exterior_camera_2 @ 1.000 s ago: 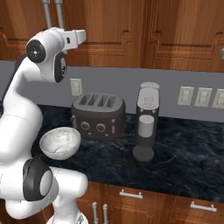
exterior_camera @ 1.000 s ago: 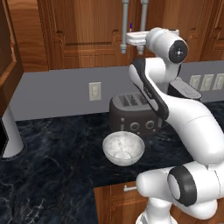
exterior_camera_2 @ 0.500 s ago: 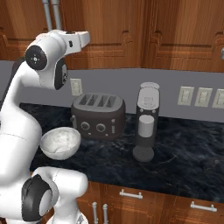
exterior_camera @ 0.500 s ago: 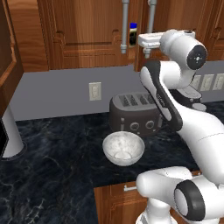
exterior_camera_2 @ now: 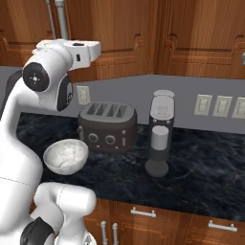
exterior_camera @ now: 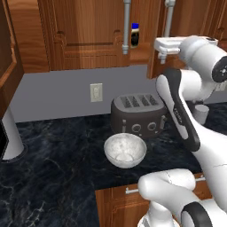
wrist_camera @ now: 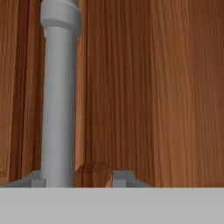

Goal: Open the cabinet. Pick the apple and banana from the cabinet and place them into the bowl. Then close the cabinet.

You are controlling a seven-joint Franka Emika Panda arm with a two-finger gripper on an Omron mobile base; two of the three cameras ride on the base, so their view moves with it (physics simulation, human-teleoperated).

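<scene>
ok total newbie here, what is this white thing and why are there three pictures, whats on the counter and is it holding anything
The white thing is a robot arm on a driving base, in a rendered kitchen. Two pictures come from cameras on the base, behind the arm to its left and right; the third looks along its gripper.

On the dark counter stand a marbled bowl, a dark four-slot toaster behind it, and a grey appliance beside the toaster.

The gripper is up at the wooden cabinet, whose right door is swung partly open, showing a dark bottle inside. Up close, the silver bar handle sits right at one fingertip; the jaws look apart rather than clamped, so it seems to hold nothing.
</scene>
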